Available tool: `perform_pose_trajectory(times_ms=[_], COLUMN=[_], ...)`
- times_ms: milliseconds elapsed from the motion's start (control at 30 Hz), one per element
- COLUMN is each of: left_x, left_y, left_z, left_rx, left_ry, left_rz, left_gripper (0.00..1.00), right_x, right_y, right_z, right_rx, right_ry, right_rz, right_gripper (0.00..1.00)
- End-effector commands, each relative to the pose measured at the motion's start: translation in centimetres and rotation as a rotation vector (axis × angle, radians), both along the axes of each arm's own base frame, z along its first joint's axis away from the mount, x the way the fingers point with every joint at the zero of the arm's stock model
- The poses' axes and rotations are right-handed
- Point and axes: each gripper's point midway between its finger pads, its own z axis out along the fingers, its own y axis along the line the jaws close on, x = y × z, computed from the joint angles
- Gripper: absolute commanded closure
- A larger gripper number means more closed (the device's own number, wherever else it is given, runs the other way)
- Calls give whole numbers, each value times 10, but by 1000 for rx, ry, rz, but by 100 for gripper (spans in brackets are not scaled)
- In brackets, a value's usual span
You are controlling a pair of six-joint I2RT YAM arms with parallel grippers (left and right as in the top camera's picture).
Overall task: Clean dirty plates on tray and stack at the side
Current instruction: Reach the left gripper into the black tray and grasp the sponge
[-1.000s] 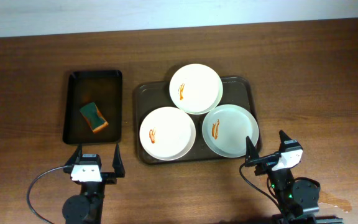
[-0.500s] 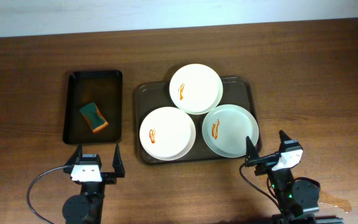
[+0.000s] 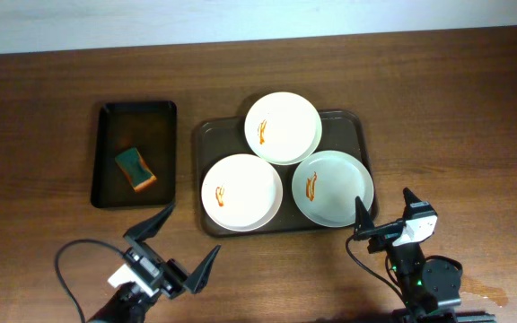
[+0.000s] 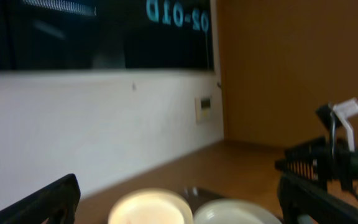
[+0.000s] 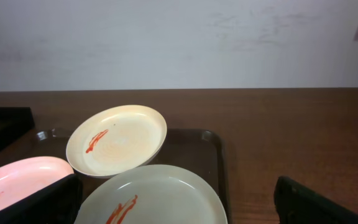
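Three white dirty plates, each with an orange-red smear, lie on the dark brown tray [image 3: 348, 123]: the far plate [image 3: 283, 127], the front-left plate [image 3: 242, 192] and the front-right plate [image 3: 333, 187]. My left gripper [image 3: 195, 228] is open and empty at the front, turned toward the tray's front-left corner. Its blurred wrist view shows two plates [image 4: 148, 208] between its fingers. My right gripper [image 3: 382, 196] is open and empty just in front of the front-right plate [image 5: 154, 196]. The far plate [image 5: 118, 138] and the tray [image 5: 194, 146] lie beyond it.
A smaller black tray [image 3: 115, 121] stands left of the brown tray and holds a green and orange sponge [image 3: 135, 170]. Bare wooden table lies right of the brown tray and along the back. The right arm [image 4: 340, 155] shows in the left wrist view.
My left gripper has swung from pointing straight back to pointing diagonally right toward the brown tray, and shifted a little right. The right arm and the plates have not moved.
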Motion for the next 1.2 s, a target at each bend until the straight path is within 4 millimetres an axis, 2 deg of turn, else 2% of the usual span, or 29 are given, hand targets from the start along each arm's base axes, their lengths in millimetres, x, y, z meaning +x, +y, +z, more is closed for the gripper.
perform_pose_trajectory(times_ms=[0,67,133,167,233,367,400,433,467,500,533,600,667,700,767,867,1000,1167], left_x=[1,19,44,65,105,158,180,196,201,209,214,211,213,211,206,210,211,204], left_y=[20,41,60,64,77,77,88,105,114,130,133,127,137,160,181,185,185,174], left_z=[43,56,56,56,41,17,8,-9,-20,-48,-70,-107,-131,-146,-165,-176,-181,-224], left_rx=[-13,102,214,251,338,440,439,432,427,424,431,450,419,268,28,7,10,73], left_ry=[-78,11,221,355,629,912,950,1003,1041,1129,1192,1316,1403,1520,1651,1670,1676,1801], left_rz=[150,343,465,481,539,514,544,580,595,615,610,549,602,796,963,969,967,888], left_gripper=[0,1,0,1,1,1,1,1,1,0,1,1,1,1,1,1,1,0], right_x=[0,0,0,0,0,0,0,0,0,0,0,0,0,0,0,0,0,0], right_y=[1,1,1,1,1,1,1,1,1,1,1,1,1,1,1,1,1,1], right_z=[-3,-3,-3,-3,-3,-3,-3,-3,-3,-3,-3,-3,-3,-3,-3,-3,-3,-3], right_rx=[3,3,3,3,3,3,3,3,3,3,3,3,3,3,3,3,3,3], right_ry=[6,6,6,6,6,6,6,6,6,6,6,6,6,6,6,6,6,6], right_rz=[3,3,3,3,3,3,3,3,3,3,3,3,3,3,3,3,3,3], right_gripper=[1,2,2,2,2,2,2,2,2,2,2,1,2,2,2,2,1,2])
